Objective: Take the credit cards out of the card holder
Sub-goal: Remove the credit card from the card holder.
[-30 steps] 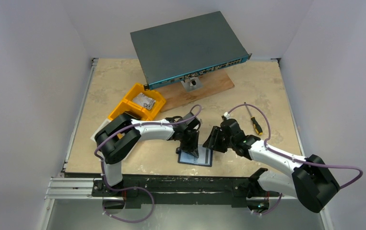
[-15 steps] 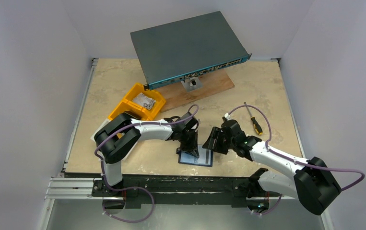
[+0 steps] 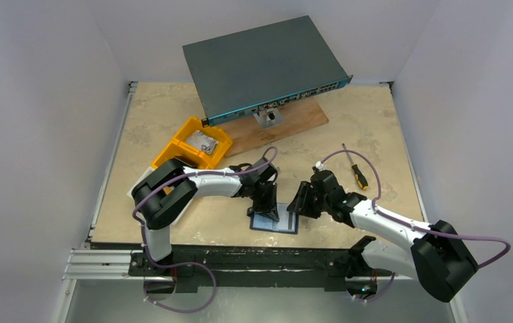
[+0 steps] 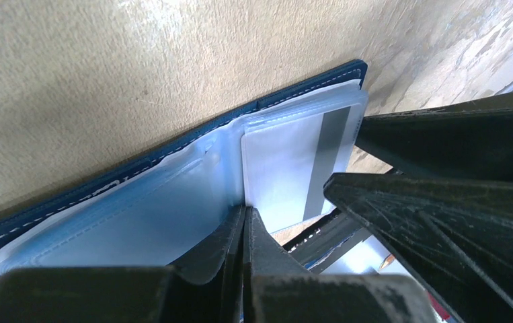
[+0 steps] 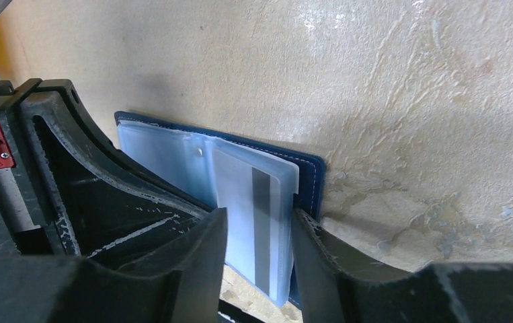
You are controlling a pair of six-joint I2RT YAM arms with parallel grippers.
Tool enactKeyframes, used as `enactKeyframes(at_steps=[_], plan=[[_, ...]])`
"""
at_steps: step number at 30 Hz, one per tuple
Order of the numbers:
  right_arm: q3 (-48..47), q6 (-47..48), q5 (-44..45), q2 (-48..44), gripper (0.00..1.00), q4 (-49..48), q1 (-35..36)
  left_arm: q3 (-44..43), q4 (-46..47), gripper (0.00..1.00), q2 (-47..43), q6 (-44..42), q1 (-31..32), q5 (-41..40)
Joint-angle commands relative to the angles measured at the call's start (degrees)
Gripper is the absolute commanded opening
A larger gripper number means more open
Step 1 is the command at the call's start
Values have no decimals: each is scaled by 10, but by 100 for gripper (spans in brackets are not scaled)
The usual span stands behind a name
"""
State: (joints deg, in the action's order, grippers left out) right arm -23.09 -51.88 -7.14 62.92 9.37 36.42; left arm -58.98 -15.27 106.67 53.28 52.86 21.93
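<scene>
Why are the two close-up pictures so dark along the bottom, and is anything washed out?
Left wrist view: the left end effector fills the bottom as a dark mass, and the card holder looks washed-out pale blue. Right wrist view: the right end effector is equally dark, while the table is sharp. Top view: even light, soft shadows.

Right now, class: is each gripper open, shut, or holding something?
Left gripper: shut, tip on clear plastic sleeves of the navy folding card holder.
Right gripper: jaws astride the pale, dark-striped card; grip cannot be told.
</scene>
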Motion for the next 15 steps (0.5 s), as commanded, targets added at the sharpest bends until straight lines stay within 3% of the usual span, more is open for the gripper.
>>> enactKeyframes(at_steps=[1,7,15], plan=[[2,-10,-15,-12,37,-16,6,28,-6,0,23,-3,4,-49],[2,-12,-15,-13,28,-17,10,31,1,0,20,-2,4,-46],[-1,-5,34,14,4,20,12,39,12,0,9,1,2,-40]])
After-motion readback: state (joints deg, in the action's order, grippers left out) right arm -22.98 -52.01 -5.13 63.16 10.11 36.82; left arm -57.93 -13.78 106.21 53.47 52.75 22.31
